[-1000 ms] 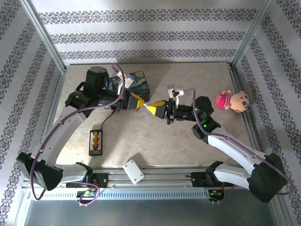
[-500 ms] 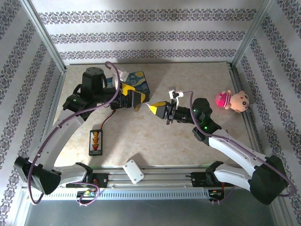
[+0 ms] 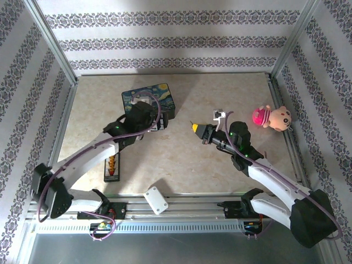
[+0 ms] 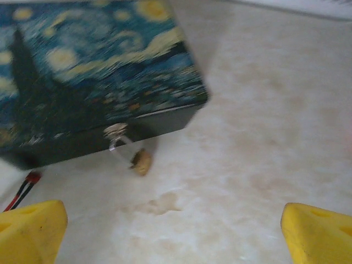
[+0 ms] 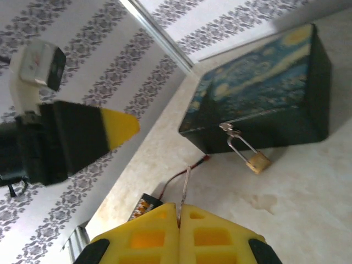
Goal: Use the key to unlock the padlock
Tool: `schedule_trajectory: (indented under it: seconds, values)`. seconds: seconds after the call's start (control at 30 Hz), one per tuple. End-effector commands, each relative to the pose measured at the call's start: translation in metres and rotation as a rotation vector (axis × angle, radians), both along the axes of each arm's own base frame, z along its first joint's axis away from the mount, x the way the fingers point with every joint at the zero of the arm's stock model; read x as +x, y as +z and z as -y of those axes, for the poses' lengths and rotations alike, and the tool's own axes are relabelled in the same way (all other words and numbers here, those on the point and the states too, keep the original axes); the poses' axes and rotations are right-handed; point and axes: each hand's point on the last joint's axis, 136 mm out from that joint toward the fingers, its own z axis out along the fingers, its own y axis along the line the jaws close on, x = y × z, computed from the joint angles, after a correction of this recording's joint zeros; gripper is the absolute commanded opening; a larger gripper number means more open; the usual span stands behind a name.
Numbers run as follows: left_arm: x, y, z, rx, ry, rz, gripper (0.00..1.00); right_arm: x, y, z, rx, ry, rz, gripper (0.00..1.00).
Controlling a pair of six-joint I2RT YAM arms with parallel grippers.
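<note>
Padlock [image 5: 257, 162] hooked on starry-night box [image 5: 264, 82] latch [image 5: 225, 127], long axis slanted, brass body low at bench [image 5: 308, 209]. Left hand [image 4: 176, 231] wide; right hand [image 5: 179, 209] pinches key [image 5: 186, 187].

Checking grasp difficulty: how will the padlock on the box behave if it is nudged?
The padlock hangs by its shackle from the box's latch, so it would probably swing or pivot rather than slide free. Its body rests tilted on the table, so a push likely shifts it easily. Small and metal, it seems stiff.
</note>
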Motion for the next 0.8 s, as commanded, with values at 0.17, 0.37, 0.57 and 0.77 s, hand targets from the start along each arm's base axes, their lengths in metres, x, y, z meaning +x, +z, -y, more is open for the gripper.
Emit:
schedule_trajectory:
  seconds: [0.17,0.37,0.57,0.77]
  values:
    - [0.04,-0.067,-0.007,0.094,0.266,-0.033,1.0,0.007,-0.028,0.021,-0.053,-0.111,-0.082,0.0]
    - [0.065,-0.1,0.003,0.154,0.306,-0.052,0.99,0.01,-0.044,0.032,-0.095,-0.169,-0.132,0.0]
    - [0.088,-0.12,0.01,0.223,0.33,-0.035,0.93,0.01,-0.055,0.04,-0.131,-0.204,-0.156,0.0]
    - [0.102,-0.135,0.005,0.343,0.356,-0.035,0.91,0.011,-0.061,0.052,-0.146,-0.259,-0.159,0.0]
